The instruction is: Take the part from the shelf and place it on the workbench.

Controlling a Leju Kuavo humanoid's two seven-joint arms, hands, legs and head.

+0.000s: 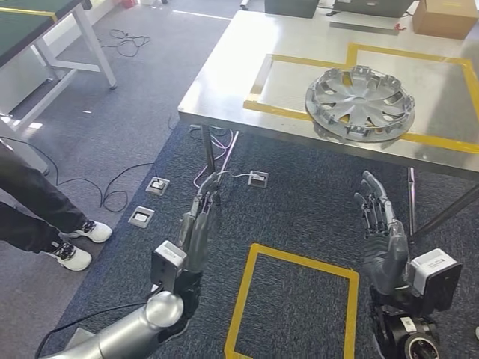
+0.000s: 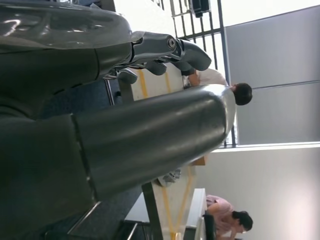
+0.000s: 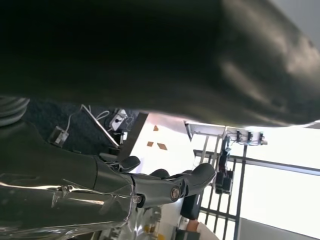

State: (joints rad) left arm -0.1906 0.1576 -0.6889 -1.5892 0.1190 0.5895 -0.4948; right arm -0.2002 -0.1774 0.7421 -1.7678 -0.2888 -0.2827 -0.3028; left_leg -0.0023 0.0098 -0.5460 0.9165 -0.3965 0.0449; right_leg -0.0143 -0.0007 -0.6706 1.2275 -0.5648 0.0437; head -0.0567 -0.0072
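Blue-grey carpet runs under a steel worktop [image 1: 237, 67] whose surface carries yellow tape marking out a bay, and the part, a silver wheel cover [image 1: 360, 102], lies flat on that worktop, mostly inside the taped bay with its near rim over the front strip of tape. Nothing touches the cover. The left robot hand [image 1: 199, 224] hangs below the worktop's front edge and well to the cover's left, fingers straight and spread, holding nothing; the left wrist view shows the same extended fingers [image 2: 166, 50] with nothing between them and the thumb. The right robot hand [image 1: 384, 232] sits below the worktop's front edge, roughly under the cover's right side, likewise released with fingers apart and palm bare, and the right wrist view agrees. On the floor between the two hands, in front of the worktop, is a yellow taped square [image 1: 293, 307]. A cardboard box [image 1: 443, 16] stands on the worktop's far side beyond the cover, and a person's legs and white shoes [image 1: 73, 243] are off to the worktop's left. As I judge it, the placing is done: the part rests on the worktop and both hands are free of it. What remains, if anything, is only to draw the arms back to rest.
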